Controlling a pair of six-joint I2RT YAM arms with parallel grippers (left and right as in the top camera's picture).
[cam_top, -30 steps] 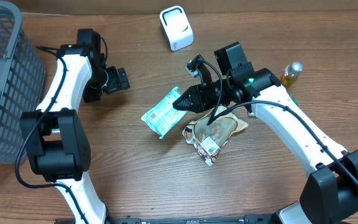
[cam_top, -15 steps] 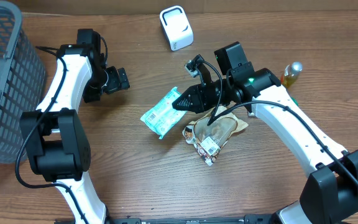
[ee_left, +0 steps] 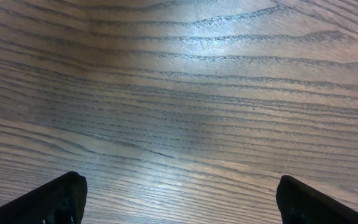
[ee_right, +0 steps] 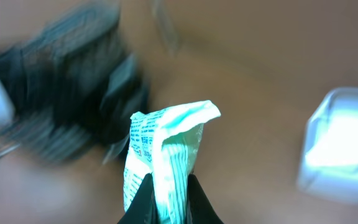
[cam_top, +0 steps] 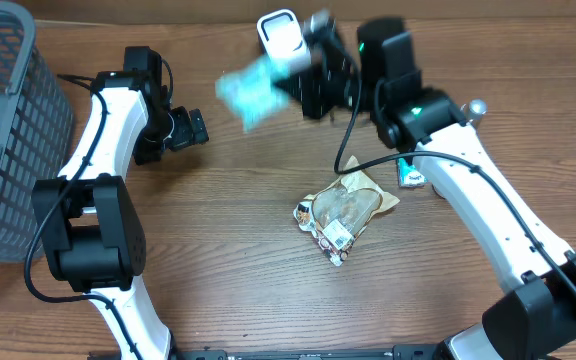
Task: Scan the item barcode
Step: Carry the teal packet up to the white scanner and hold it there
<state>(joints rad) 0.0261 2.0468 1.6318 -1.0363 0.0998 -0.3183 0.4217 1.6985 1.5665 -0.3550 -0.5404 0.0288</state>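
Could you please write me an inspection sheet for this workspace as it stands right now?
Surface: wooden table, bare under the left claw.
Job's things: teal packet held in the air, motion-blurred, near the white scanner; barcode not readable.
Clutter: brown snack bag lying mid-table; small teal-and-white item beside the right arm; bottle partly hidden behind it.
Claws: left claw open and empty; right claw shut on the teal packet.
Cables: black cable looping off the right arm.
Surroundings: grey mesh basket at the left edge.
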